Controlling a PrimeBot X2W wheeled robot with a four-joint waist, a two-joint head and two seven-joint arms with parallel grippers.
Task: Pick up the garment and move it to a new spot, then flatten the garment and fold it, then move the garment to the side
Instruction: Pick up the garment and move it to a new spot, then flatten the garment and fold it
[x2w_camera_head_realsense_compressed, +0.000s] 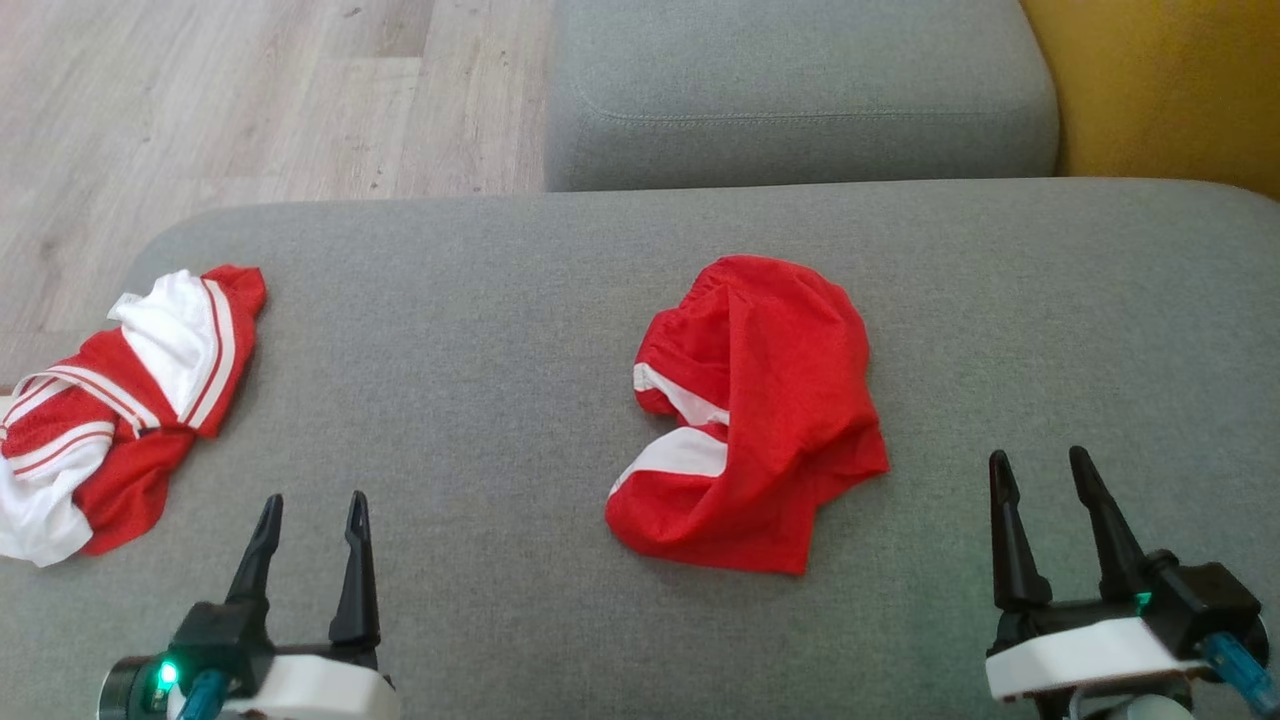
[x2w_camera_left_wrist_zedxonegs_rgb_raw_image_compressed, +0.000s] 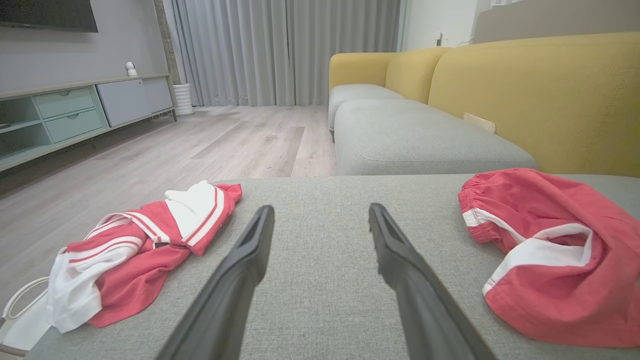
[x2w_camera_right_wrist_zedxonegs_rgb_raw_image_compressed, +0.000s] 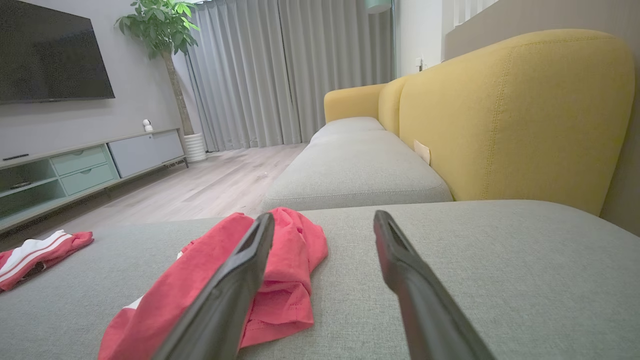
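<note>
Two garments on one grey sofa cushion (x2w_camera_head_realsense_compressed: 500, 300): red shorts (x2w_camera_head_realsense_compressed: 760, 410) centre, red-and-white garment (x2w_camera_head_realsense_compressed: 120, 400) at nine o'clock. Left hand (x2w_camera_head_realsense_compressed: 314, 500) and right hand (x2w_camera_head_realsense_compressed: 1038, 455): both wide open, empty.

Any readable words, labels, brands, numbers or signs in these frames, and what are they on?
None can be read.
Pale tag on the yellow sofa: no legible print, too small to tell.
Red garment and red-and-white garment: stripes and panels, no lettering visible.
</note>
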